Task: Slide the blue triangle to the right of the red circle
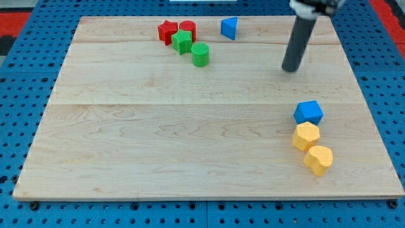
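- The small blue triangle block (229,28) sits at upper centre of the wooden tabletop (158,139), already right of the red circle block (187,28), with a gap between.
- Approach from the triangle's right; nudge gently leftward.
- My tip (290,69) stands upper right, well apart.
- No claw fitted; state not applicable.

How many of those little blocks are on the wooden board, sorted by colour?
Red: 2, the red star and the red circle
Green: 2, the green star and the green cylinder
Blue: 2, the blue triangle and the blue block
Yellow: 2, the upper yellow block and the lower yellow block
Total: 8
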Motion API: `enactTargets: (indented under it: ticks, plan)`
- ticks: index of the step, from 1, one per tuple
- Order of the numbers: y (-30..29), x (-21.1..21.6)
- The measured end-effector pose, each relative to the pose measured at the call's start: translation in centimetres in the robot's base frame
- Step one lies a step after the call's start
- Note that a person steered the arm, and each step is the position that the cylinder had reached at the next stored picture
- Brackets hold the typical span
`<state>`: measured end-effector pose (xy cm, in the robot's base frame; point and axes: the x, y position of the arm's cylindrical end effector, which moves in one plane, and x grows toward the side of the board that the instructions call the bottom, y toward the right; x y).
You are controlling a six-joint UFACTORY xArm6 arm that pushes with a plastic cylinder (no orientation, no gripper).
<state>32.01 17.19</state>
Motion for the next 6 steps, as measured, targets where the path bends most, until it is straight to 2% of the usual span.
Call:
enactTargets:
  ticks: [1,2,3,4,5,6]
  plan:
    - [0.9,-10.2]
    - [-4.2,-12.9]
    - [-9.9,-9.6]
    - [-12.5,-9.9]
    - [-13.2,-8.4]
    - [-16.6,-10.0]
